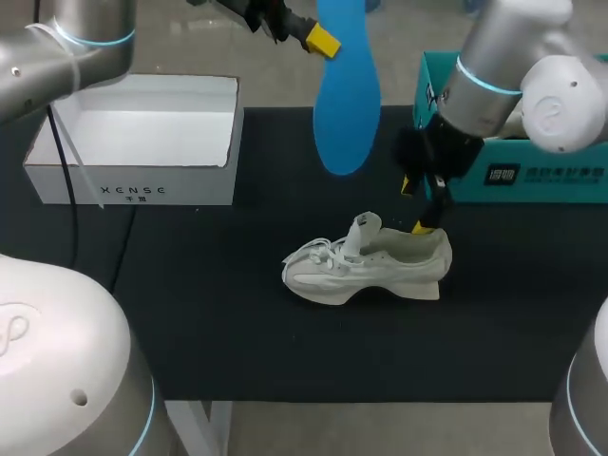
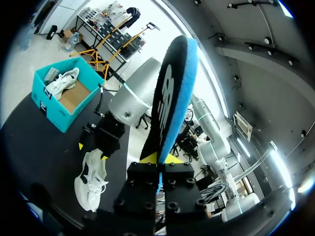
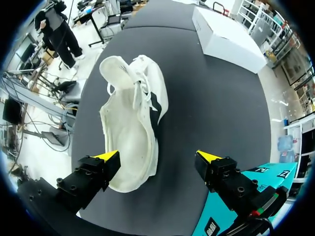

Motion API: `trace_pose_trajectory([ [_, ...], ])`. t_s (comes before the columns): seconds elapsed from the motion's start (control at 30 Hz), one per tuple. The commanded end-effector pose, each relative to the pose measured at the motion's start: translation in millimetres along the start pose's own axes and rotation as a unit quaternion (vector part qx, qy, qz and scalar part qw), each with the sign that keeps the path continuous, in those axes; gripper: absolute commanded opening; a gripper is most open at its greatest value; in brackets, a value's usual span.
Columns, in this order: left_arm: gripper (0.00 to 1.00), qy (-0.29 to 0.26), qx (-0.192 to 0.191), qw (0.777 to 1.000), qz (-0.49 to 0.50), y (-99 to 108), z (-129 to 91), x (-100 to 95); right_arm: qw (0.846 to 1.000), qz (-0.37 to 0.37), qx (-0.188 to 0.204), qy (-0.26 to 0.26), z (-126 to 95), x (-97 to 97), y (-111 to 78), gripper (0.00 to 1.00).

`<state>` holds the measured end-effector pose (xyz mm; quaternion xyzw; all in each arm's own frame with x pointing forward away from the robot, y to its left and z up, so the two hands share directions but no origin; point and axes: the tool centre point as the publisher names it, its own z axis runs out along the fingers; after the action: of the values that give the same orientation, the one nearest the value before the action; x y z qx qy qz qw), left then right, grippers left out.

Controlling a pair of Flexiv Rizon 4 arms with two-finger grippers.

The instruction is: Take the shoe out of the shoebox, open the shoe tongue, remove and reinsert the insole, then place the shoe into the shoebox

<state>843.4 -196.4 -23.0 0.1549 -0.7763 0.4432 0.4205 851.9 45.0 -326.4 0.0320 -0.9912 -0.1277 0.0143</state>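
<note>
Shoe [image 1: 366,271] on black mat [image 1: 237,328]; white shoebox [image 1: 133,185], teal box [image 1: 541,173] beyond; insole [image 1: 347,95] aloft.

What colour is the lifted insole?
The insole is bright blue; head view shows it best.

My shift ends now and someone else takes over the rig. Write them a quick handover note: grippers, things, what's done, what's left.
Left gripper: shut on the blue insole, held up in the air.
Right gripper: open, at the heel of the white shoe, which sits on the black table.
White shoebox: open, back left.
Done: shoe out, insole removed.
Left: reinsert the insole, put the shoe in the shoebox.
</note>
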Motion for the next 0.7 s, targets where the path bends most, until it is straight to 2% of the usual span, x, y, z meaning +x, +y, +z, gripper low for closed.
trace_pose_trajectory([
  [0.03, 0.00, 0.000, 0.001, 1.000, 0.001, 1, 1, -0.1, 1.000, 0.005, 0.007, 0.004, 14, -0.6, 3.6, 1.00],
  [0.17, 0.00, 0.000, 0.001, 1.000, 0.001, 1, 1, -0.1, 1.000, 0.019, -0.004, 0.008, 24, 5.0, 2.5, 1.00],
  [0.53, 0.00, 0.000, 0.001, 1.000, 0.001, 1, 1, -0.1, 0.998, 0.044, 0.020, 0.035, 56, 10.1, -2.0, 1.00],
  [0.57, 0.00, 0.000, 0.001, 1.000, 0.001, 1, 1, -0.1, 0.998, 0.044, 0.020, 0.035, 58, 10.1, -2.5, 0.89],
  [0.6, 0.00, 0.000, 0.001, 1.000, 0.001, 1, 1, -0.1, 0.998, 0.046, 0.024, 0.038, 59, 9.8, -2.6, 0.40],
  [0.63, 0.00, 0.000, 0.001, 1.000, 0.001, 1, 1, -0.1, 0.998, 0.046, 0.026, 0.037, 60, 9.4, -2.9, 0.00],
  [0.7, 0.00, 0.000, 0.001, 1.000, 0.001, 1, 1, -0.1, 0.998, 0.043, 0.029, 0.039, 63, 8.3, -4.8, 0.00],
])
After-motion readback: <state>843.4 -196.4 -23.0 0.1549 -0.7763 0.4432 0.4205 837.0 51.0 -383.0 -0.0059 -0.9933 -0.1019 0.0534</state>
